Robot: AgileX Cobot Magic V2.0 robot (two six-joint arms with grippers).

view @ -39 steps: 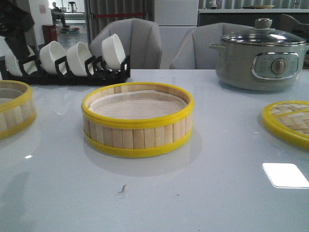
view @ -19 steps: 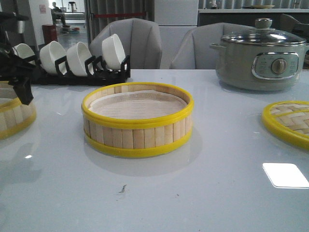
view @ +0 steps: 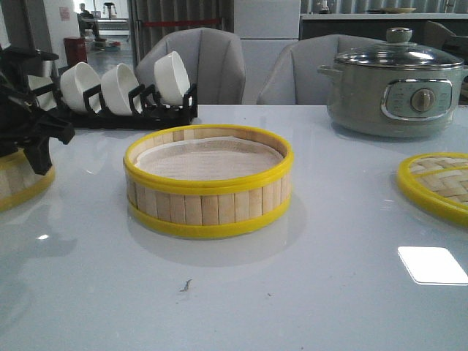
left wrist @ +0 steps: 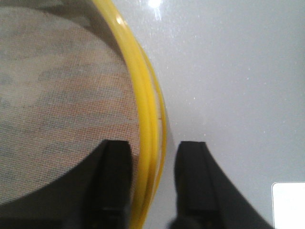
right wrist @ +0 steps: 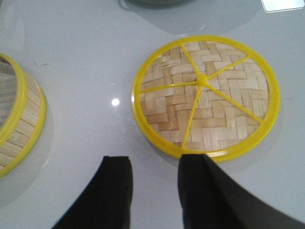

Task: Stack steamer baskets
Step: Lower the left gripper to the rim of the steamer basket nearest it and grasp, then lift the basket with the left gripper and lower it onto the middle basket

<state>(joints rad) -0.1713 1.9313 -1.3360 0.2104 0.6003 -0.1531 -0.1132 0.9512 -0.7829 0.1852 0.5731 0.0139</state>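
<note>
Moved since the earlier frames: black left gripper [view: 33,150], higher up a second ago, now down over the left-hand round bamboo-slat steamer basket with yellow rims [view: 18,183] at the left edge of the front view.

Landmark: central round bamboo-slat steamer basket with yellow rims and white liner [view: 208,180], standing alone on the pale glossy table [view: 329,292].

Item, left-hand basket: well left of the central basket, apart from it, partly cut off by the frame. In the left wrist view its yellow rim [left wrist: 147,124] runs between the two black fingers [left wrist: 114,176], one finger over the liner, the other outside over bare table. Jaws parted, nothing clamped yet; rim contact cannot be told.

Item, right gripper [right wrist: 152,191]: fingers spread, holding nothing, hovering high above the table, short of the flat woven bamboo lid with yellow rim and knob [right wrist: 205,93], well right of the central basket.

Governing relation: the wall of the left-hand basket lies directly between the left fingers, so closing should pinch it. Judged next: lift, then carry rightward onto the central basket. Left arm is nearer by far.
</note>
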